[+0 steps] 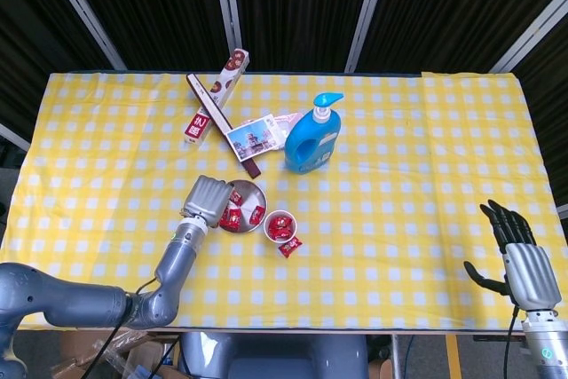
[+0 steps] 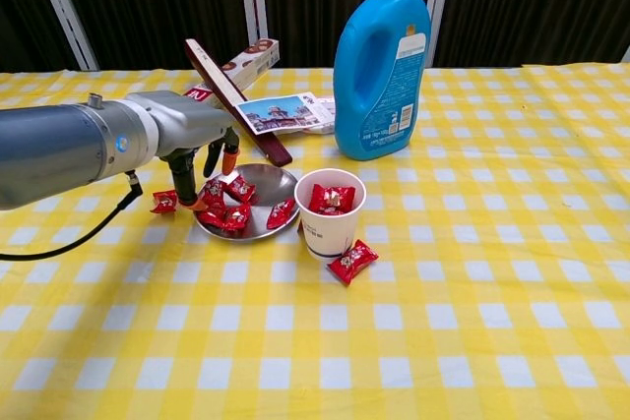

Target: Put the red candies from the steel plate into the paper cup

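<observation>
Left hand [image 2: 192, 140]: fingers parted, holding nothing, tips down over round steel plate [image 2: 271, 177]'s left rim. Red wrapped candies [image 2: 231, 204] directly beneath; white paper cup [image 2: 330, 215] just beyond, right.

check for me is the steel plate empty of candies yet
No, several red candies lie in the steel plate by the left hand.

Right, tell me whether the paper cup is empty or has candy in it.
Not empty. The paper cup stands upright beside the steel plate, and red candies show inside its rim in both views. How many, I cannot tell.
</observation>
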Available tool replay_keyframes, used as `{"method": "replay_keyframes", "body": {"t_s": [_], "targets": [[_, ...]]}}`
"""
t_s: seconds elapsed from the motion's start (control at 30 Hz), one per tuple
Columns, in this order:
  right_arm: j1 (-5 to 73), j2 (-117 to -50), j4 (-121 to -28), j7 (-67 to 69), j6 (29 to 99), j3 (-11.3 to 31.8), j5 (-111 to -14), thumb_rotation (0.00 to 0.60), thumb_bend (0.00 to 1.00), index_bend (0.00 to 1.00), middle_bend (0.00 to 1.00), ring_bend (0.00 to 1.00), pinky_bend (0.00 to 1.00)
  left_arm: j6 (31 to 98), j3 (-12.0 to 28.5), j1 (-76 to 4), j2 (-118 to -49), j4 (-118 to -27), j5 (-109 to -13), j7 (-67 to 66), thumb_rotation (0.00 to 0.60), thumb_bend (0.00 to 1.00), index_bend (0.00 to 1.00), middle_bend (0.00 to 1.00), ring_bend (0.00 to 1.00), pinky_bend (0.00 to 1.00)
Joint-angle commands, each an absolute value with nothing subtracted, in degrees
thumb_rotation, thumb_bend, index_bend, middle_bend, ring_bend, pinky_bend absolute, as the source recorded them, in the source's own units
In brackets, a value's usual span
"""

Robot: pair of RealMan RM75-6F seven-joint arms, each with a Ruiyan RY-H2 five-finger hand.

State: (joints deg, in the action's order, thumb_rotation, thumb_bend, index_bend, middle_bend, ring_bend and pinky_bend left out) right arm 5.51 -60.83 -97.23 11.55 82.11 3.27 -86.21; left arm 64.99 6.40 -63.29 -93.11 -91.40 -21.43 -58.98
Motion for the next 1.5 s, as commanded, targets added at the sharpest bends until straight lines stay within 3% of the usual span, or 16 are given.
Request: {"method": "replay_keyframes", "body": {"t_s": [0.03, 0.43, 0.7, 0.83, 1.5], "targets": [[5.6, -60.8, -97.3, 11.5, 82.0, 3.3, -86.2, 0.600, 0.34, 0.00, 0.00, 0.00, 0.00, 64.7, 6.4, -63.3, -93.7, -90.3, -20.4, -59.4, 0.600, 0.26, 0.34, 0.35, 0.85, 0.91], [5.7, -60.8, -97.5, 11.3, 81.5, 3.3, -85.6, 0.600, 0.34, 0.00, 0.00, 0.00, 0.00, 62.3, 6.5, -64.0, -97.3, -86.1, -19.7, -60.0, 0.600, 0.27, 0.39, 0.39, 0.85, 0.91], [5.7, -60.7, -97.6, 11.4, 81.4, 3.3, -85.6, 0.600, 0.34, 0.00, 0.00, 0.00, 0.00, 62.0, 6.9, -64.2, -98.9, -84.6, -21.1, -59.8, 0.600, 0.39, 0.47, 0.57, 0.86, 0.91], [5.7, -60.7, -97.7, 11.5, 81.4, 3.2, -85.7, 0.600, 0.34, 0.00, 0.00, 0.00, 0.00, 62.3, 6.9, -64.1, -99.2, -84.4, -21.8, -59.7, 0.600, 0.42, 0.50, 0.61, 0.87, 0.92], [5.5, -60.9, -97.6, 11.4, 81.9, 3.3, -86.0, 0.600, 0.34, 0.00, 0.00, 0.00, 0.00, 66.9, 9.8, -61.7, -93.3, -92.8, -30.7, -54.3, 0.600, 0.44, 0.51, 0.63, 0.87, 0.92]]}}
